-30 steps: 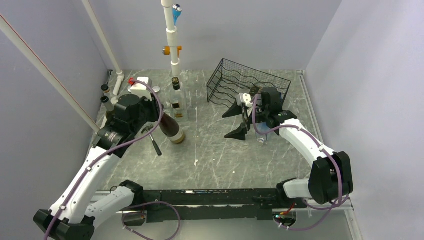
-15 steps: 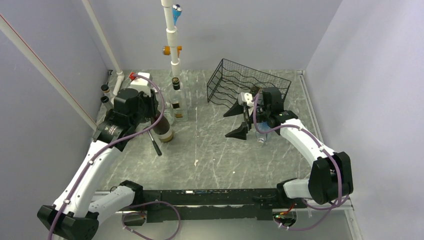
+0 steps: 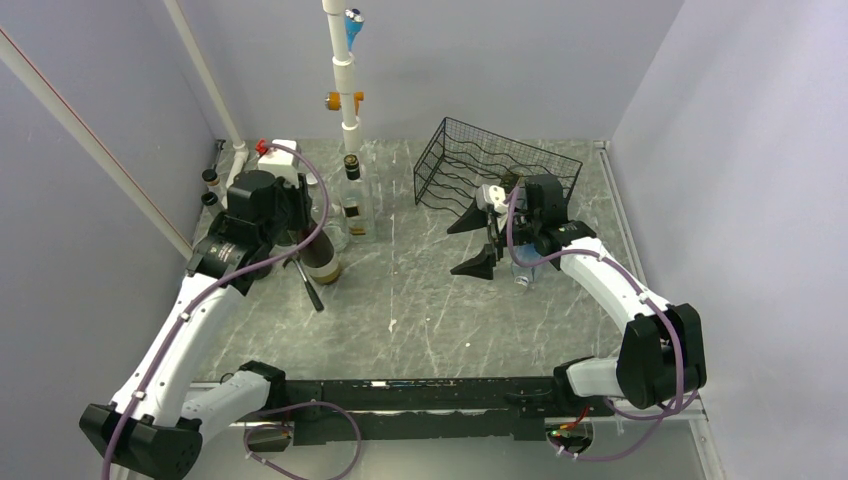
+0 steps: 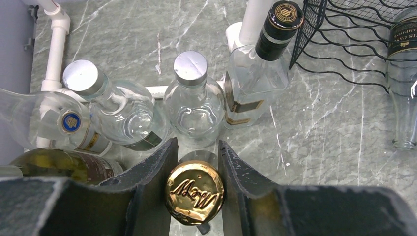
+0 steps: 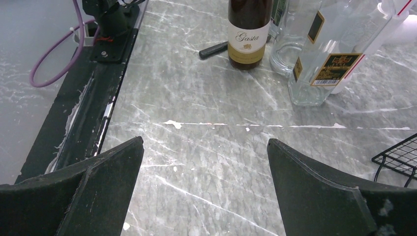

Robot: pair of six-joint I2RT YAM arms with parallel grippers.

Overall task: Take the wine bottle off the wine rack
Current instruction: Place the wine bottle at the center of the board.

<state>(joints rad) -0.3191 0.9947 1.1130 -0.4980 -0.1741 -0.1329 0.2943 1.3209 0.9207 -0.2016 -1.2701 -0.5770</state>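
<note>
The wine bottle [image 3: 322, 262], dark with a cream "Gasta" label [image 5: 249, 32], stands upright on the table at the left, away from the rack. My left gripper [image 3: 303, 228] is above it, jaws shut on its neck just under the gold cap [image 4: 194, 192]. The black wire wine rack [image 3: 495, 170] stands at the back right, and its corner shows in the left wrist view [image 4: 344, 34]. My right gripper [image 3: 470, 243] is open and empty in front of the rack, above bare table [image 5: 204, 141].
Several clear bottles [image 4: 194, 101] and a square bottle [image 3: 354, 200] cluster behind the wine bottle by the white pipe frame [image 3: 345, 80]. A black-handled tool [image 3: 310, 290] lies beside the wine bottle. A clear bottle [image 4: 405, 73] lies by the rack.
My left gripper has moved the wine bottle a little to the left, beside the clear bottles. The right arm has not moved.
</note>
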